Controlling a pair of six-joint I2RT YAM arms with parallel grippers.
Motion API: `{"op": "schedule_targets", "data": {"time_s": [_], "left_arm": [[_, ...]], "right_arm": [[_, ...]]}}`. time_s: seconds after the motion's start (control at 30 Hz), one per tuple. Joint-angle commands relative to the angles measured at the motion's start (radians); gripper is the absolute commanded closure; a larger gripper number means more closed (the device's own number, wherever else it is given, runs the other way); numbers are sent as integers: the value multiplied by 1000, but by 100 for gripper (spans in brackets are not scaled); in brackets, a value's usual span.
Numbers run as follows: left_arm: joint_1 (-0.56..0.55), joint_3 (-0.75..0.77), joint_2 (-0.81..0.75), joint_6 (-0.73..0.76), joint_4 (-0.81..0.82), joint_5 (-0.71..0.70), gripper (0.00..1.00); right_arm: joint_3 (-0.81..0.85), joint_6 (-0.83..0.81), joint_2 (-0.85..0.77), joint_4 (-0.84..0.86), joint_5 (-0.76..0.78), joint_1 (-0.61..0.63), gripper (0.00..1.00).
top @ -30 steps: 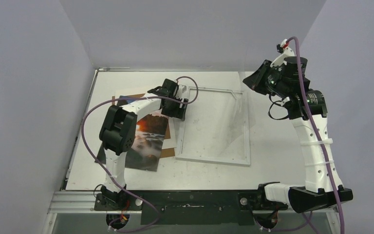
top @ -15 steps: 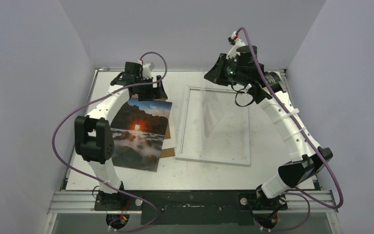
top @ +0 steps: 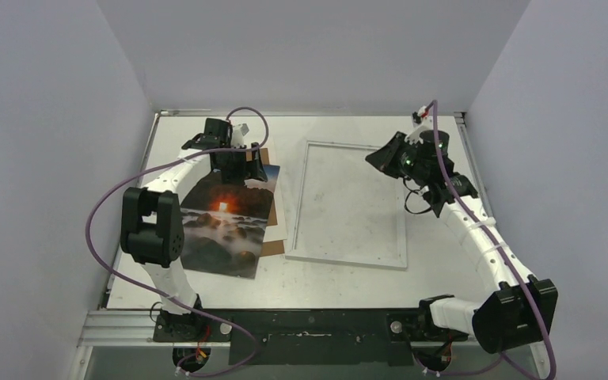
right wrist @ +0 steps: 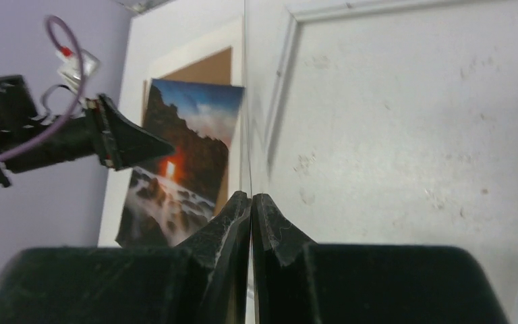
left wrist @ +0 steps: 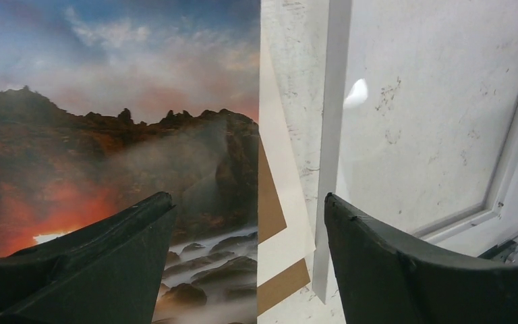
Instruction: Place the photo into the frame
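Cameras are each giving me something different. From overhead, the photo (top: 226, 222) is lying flat on the left of the worktop (top: 324, 281). The frame (top: 347, 259) is lying flat just to its right, the two apart. My left arm (top: 154, 229) is arching up from its base and reaching far, so my left jaws are hanging over the photo's far end. My right arm (top: 483, 237) is bending leftward, putting my right jaws above the frame's far right corner.

My left wrist camera is adding the close detail. My left jaws are standing wide apart and holding nothing, one finger (left wrist: 108, 270) over the picture's red glow, the other (left wrist: 405, 270) over the frame's window. Between them a cream mat (left wrist: 280, 162) and a brown board (left wrist: 270, 202) are peeking out from under the photo's right edge.

My right wrist camera is showing my right jaws pressed shut, tip to tip. A thin pale line is running up from between the fingertips (right wrist: 222, 229). I cannot tell whether a clear sheet is being pinched there.
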Motion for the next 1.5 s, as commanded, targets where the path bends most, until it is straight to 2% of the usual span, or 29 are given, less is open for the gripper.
{"op": "schedule_targets", "data": {"time_s": [0.0, 0.33, 0.53, 0.83, 1.17, 1.47], "left_arm": [[-42, -2, -35, 22, 31, -18, 22], [-74, -7, -27, 30, 36, -15, 26], [-127, -21, -1, 40, 50, -33, 35], [-228, -35, 53, 121, 48, -63, 35], [-241, -108, 59, 121, 134, 2, 42], [-264, -140, 55, 128, 141, 8, 43]], "right_arm": [[-156, 7, -31, 166, -8, -29, 95], [-221, -65, -21, 126, -30, -136, 95], [-257, -82, 2, 180, 0, -138, 95], [-329, -55, 31, 284, 30, -149, 95], [-421, 8, -3, 395, 78, -174, 95], [-481, 55, -15, 444, 145, -179, 95]]}}
